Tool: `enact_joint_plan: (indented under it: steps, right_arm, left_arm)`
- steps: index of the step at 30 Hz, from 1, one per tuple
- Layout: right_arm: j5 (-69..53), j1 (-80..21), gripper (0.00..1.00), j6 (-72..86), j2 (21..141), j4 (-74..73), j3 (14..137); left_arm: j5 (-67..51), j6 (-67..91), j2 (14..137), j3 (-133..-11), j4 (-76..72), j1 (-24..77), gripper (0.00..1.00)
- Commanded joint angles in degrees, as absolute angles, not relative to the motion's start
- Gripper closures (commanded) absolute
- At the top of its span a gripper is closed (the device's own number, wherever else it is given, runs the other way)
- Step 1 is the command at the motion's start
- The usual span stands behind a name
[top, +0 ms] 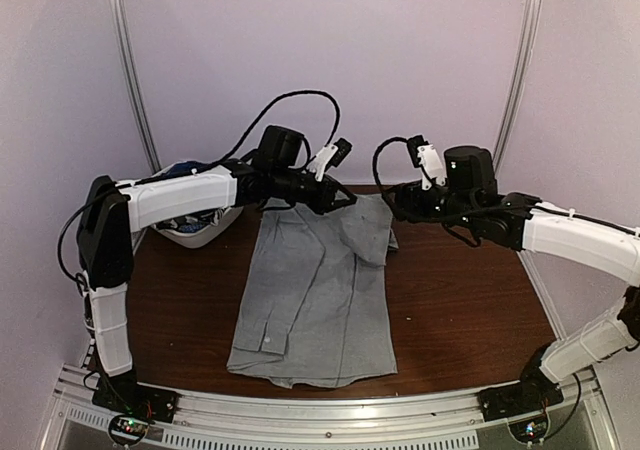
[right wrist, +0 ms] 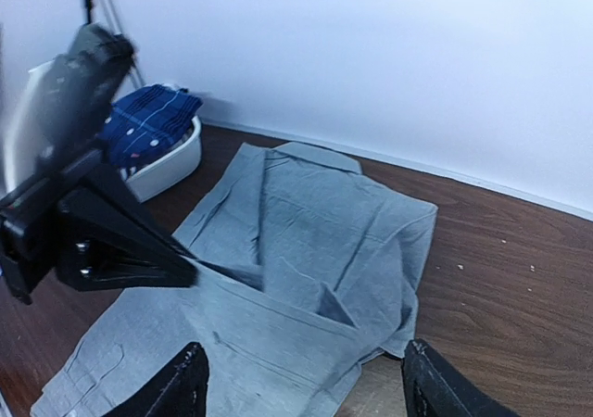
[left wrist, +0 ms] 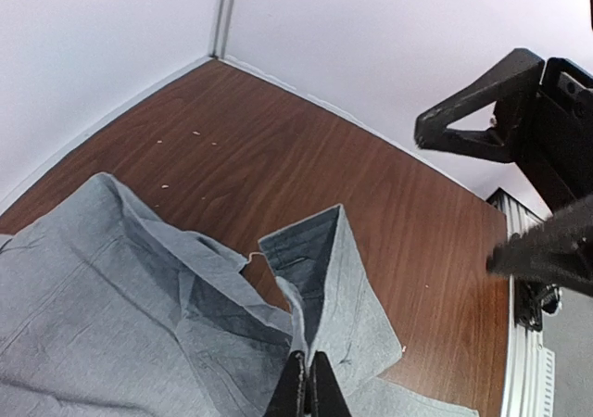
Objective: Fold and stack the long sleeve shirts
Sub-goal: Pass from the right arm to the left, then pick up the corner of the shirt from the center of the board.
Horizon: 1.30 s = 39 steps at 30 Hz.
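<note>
A grey long sleeve shirt [top: 315, 300] lies partly folded along the middle of the brown table. My left gripper [top: 345, 198] reaches over its far right end. In the left wrist view this gripper [left wrist: 307, 380] is shut on a raised fold of the grey cloth [left wrist: 111, 287] next to a standing flap. My right gripper [top: 392, 208] hovers just right of that spot. Its fingers [right wrist: 181, 385] stand wide apart above the shirt's edge [right wrist: 324, 222], holding nothing. A dark blue plaid shirt [right wrist: 148, 120] sits bundled in the basket.
The white oval basket [top: 195, 232] stands at the back left, partly behind my left arm. White walls close the back and sides. The right gripper's black fingers [left wrist: 482, 120] hang close to my left gripper. Bare brown table [top: 460, 300] lies right of the shirt.
</note>
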State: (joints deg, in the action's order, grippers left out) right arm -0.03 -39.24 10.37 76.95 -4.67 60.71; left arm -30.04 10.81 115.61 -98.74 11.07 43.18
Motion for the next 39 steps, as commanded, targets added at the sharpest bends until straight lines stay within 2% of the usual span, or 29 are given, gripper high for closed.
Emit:
enact_joint_plan:
  steps: [1, 8, 14, 22, 31, 39]
  right_arm:
    - [8.1, -35.5, 0.27, 18.5, 74.8, -3.1, 57.6]
    - [7.7, -31.4, 0.27, 25.0, 77.5, -3.4, 54.1]
    - [5.6, -31.3, 0.27, 26.3, 81.7, -2.4, 53.0]
    - [2.4, -31.4, 0.27, 26.6, 87.2, -2.7, 53.1]
    - [0.1, -35.5, 0.27, 29.5, 87.4, -9.0, 48.4]
    - [-0.3, -45.7, 0.32, 37.5, 84.8, -16.3, 42.7]
  left_arm:
    - [-15.4, 17.0, 107.8, -97.2, 3.0, 42.7, 1.00]
    - [2.3, 23.1, 102.7, -97.4, 8.6, 42.3, 1.00]
    - [11.1, 30.3, 99.2, -93.4, 14.1, 42.3, 1.00]
    - [15.2, 34.6, 96.1, -86.2, 15.0, 41.6, 1.00]
    - [17.6, 30.9, 97.9, -92.3, 15.7, 37.6, 1.00]
    - [17.4, 28.5, 100.1, -95.8, 15.5, 36.4, 1.00]
